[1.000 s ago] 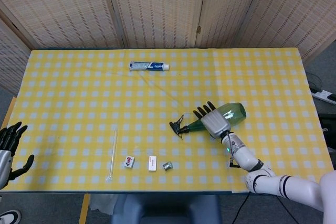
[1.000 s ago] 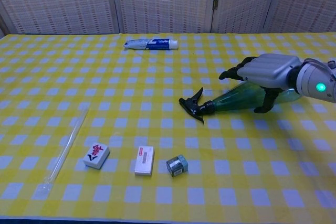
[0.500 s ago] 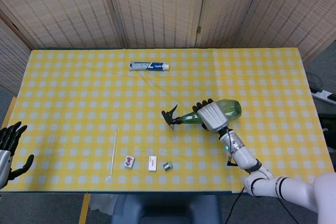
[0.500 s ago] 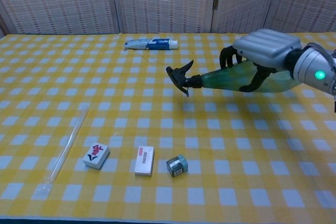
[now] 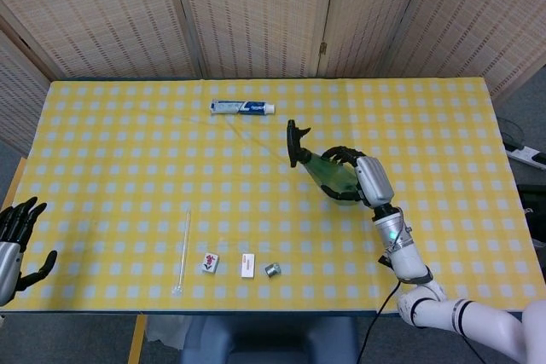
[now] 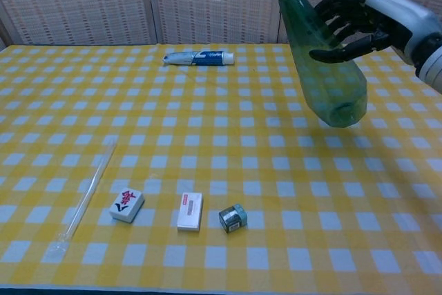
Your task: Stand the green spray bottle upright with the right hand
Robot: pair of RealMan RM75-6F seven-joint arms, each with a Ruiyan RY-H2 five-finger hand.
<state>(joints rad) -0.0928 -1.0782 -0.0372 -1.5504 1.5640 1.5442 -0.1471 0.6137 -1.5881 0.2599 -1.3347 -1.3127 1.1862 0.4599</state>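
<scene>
Fingers of the left hand (image 5: 15, 240) are spread and hold nothing; it hovers over the near left corner of the table (image 5: 102, 125), its thumb above the cloth. Just inside that corner lie a clear tube (image 6: 86, 195), a small tile (image 6: 126, 204), a white box (image 6: 189, 211) and a tiny green cube (image 6: 233, 217), in a row along the near edge. A toothpaste tube (image 5: 243, 107) lies far back, left of centre. Right of centre, the right hand (image 5: 363, 178) wraps its dark fingers (image 6: 342, 22) around the green spray bottle (image 6: 323, 67), which is lifted and tilted, base low and black nozzle up and leaning left; the base seems clear of the cloth, though the chest view makes that hard to judge. Bare checked cloth stretches right of the bottle to the far right edge.
</scene>
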